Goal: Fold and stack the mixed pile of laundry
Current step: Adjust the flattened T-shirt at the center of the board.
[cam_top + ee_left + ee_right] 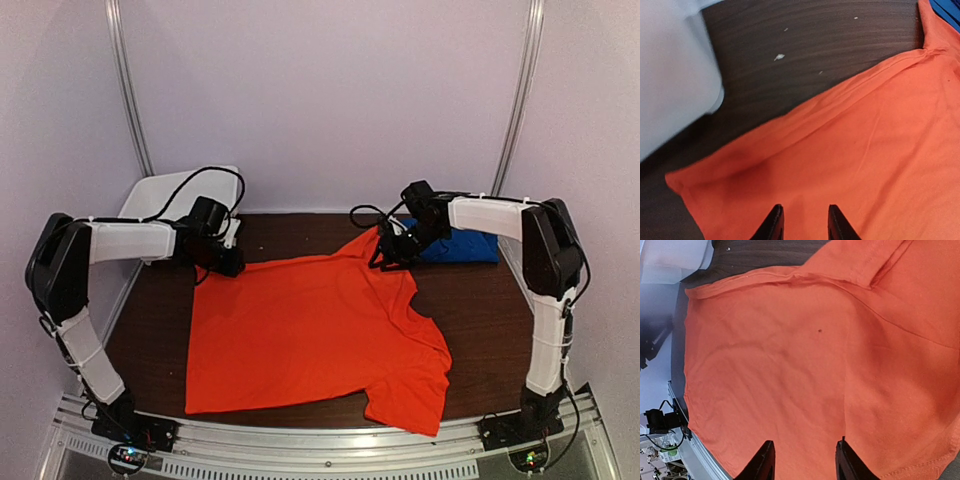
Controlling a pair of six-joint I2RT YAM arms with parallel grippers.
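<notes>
Left gripper (802,227) and right gripper (804,462): we note both sets of jaws apart above the shirt (310,330), nothing pinched. The top view gives us the full count. There are two garments, the shirt spread mid-table (490,320) and the blue garment (465,247) far right, plus one bin (160,195) far left.

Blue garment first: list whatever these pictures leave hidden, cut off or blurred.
- Blue garment: top view, right arm covers its left end; left wrist view shows only a corner sliver.
- White bin: top view, left arm and cable cross it; blurred in left wrist view.
- Orange T-shirt: far sleeve partly behind the right gripper, top view.
</notes>
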